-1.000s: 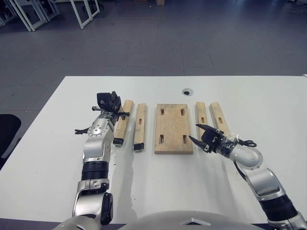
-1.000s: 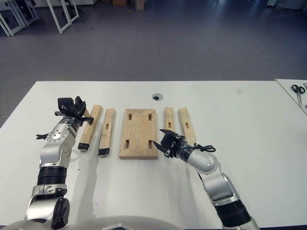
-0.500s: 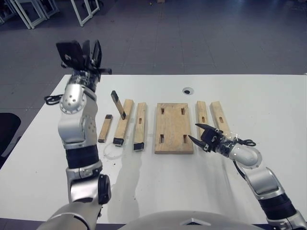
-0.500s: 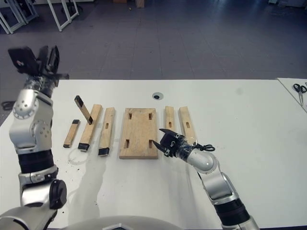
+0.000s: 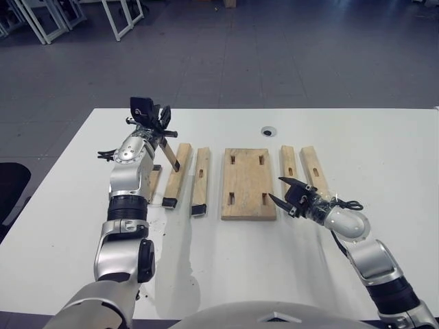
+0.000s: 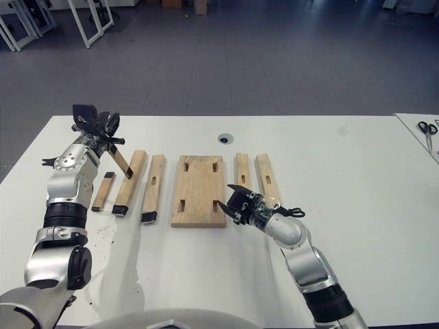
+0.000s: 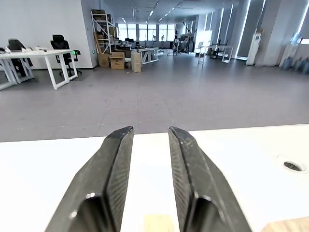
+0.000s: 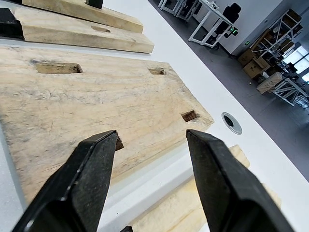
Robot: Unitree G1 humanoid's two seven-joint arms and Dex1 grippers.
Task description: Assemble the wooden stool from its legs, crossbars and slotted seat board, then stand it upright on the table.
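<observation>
The slotted seat board (image 5: 248,183) lies flat mid-table. Two legs (image 5: 177,173) (image 5: 200,179) lie to its left and two more (image 5: 288,164) (image 5: 312,166) to its right. A light wood crossbar (image 5: 169,152) stands tilted, its lower end on the leftmost leg. A short crossbar (image 5: 151,182) lies flat just left of that leg. My left gripper (image 5: 155,120) hangs open and empty above the tilted crossbar's top end; its fingers (image 7: 116,179) frame bare table. My right gripper (image 5: 283,195) is open at the board's near right corner, its fingers (image 8: 91,174) straddling the board's edge (image 8: 96,101).
A round cable hole (image 5: 266,129) sits in the table behind the board. Scissors (image 6: 426,127) lie on a neighbouring table at the far right. Bare white table (image 5: 274,260) stretches in front of the parts and to the right of the legs.
My left arm, raised high half a second ago, has come back down near the tilted crossbar. The two crossbars, covered a second ago, now lie exposed. The right arm has barely moved.
</observation>
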